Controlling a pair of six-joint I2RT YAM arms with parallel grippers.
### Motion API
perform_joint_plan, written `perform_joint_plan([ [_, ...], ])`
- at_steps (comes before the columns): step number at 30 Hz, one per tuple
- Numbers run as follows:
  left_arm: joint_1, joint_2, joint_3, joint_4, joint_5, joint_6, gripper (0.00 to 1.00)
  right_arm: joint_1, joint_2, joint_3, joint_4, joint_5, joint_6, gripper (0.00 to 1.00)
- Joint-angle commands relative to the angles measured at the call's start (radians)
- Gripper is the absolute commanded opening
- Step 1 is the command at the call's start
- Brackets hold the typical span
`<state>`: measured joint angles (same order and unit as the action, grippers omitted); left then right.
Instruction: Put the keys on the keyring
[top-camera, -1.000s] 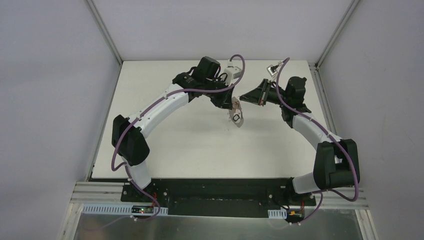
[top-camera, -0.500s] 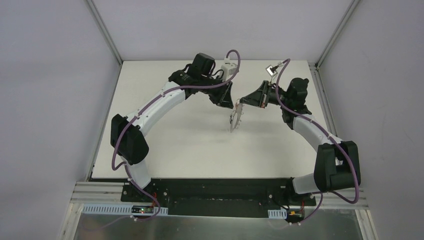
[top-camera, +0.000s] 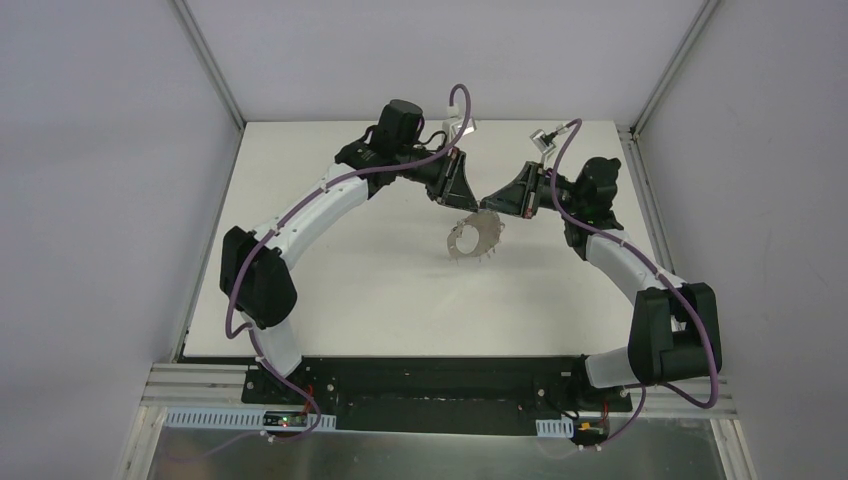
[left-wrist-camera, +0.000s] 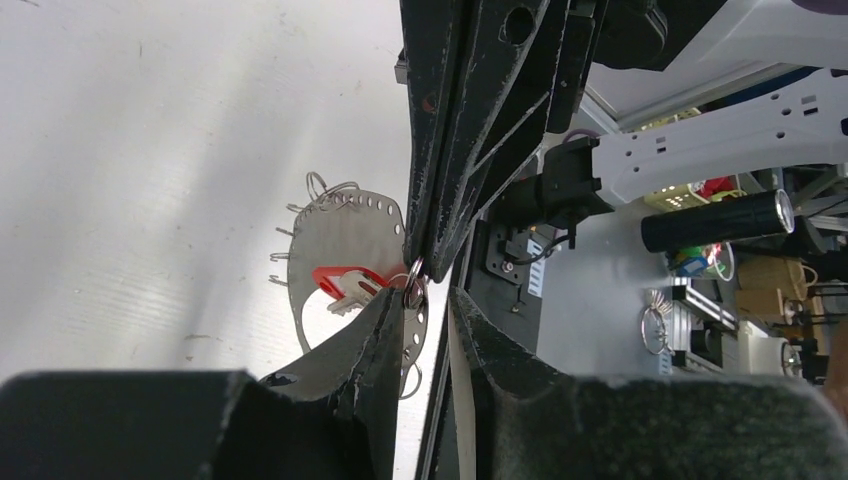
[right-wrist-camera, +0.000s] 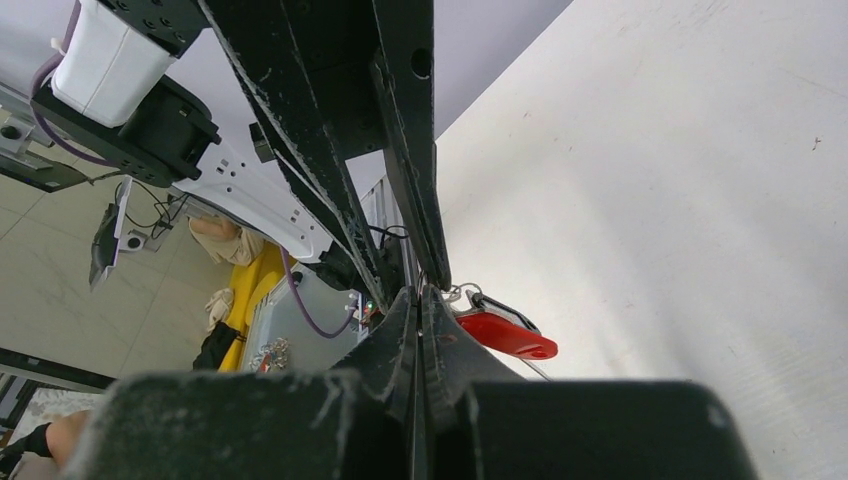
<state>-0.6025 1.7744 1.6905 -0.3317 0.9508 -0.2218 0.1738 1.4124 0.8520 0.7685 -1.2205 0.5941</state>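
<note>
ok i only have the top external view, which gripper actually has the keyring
observer: the right gripper. the left wrist view shows it shut, pinching the keyring at its edge.
operator: and the left one
observer: the left gripper has its jaws apart, with the keyring's edge in the gap between them.
operator: where's the red key
observer: the red key sits right beside the right gripper's tips. i can't tell whether it's threaded on.

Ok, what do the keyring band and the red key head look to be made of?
The keyring looks like thin sheet metal: flat dull grey, punched holes along its edge, silver wire loops. The red key head is probably plastic: solid bright colour, smooth, slight gloss.
</note>
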Motion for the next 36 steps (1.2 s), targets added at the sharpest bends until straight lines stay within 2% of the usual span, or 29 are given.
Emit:
perform_joint_plan([
  [1, -0.002, -0.020, -0.015, 0.078, 0.075, -0.054, 0.23, 0.003, -0.039, -0.007, 0.078, -0.033, 0.002, 0.00],
  [8, -0.003, -0.022, -0.030, 0.084, 0.083, -0.057, 0.15, 0.004, -0.039, -0.011, 0.078, -0.034, 0.000, 0.00],
  [14, -0.002, -0.023, -0.038, 0.089, 0.086, -0.060, 0.00, 0.004, -0.035, -0.011, 0.078, -0.030, 0.000, 0.00],
  [17, -0.002, -0.014, -0.025, 0.080, 0.084, -0.065, 0.00, 0.004, -0.038, -0.011, 0.078, -0.031, -0.001, 0.00],
  [19, -0.003, -0.005, 0.010, 0.017, 0.066, -0.036, 0.00, 0.004, -0.040, -0.012, 0.077, -0.037, -0.011, 0.01],
  [24, -0.016, 0.027, 0.144, -0.277, -0.006, 0.123, 0.00, 0.004, -0.052, 0.003, 0.052, -0.078, -0.058, 0.21],
  [29, -0.049, 0.079, 0.281, -0.553, -0.061, 0.243, 0.00, 0.011, -0.048, 0.017, 0.043, -0.104, -0.074, 0.32],
  [32, -0.062, 0.092, 0.310, -0.607, -0.079, 0.253, 0.00, 0.035, -0.044, 0.018, 0.042, -0.124, -0.081, 0.34],
  [36, -0.071, 0.085, 0.309, -0.587, -0.066, 0.249, 0.00, 0.067, -0.044, 0.024, 0.005, -0.142, -0.119, 0.35],
])
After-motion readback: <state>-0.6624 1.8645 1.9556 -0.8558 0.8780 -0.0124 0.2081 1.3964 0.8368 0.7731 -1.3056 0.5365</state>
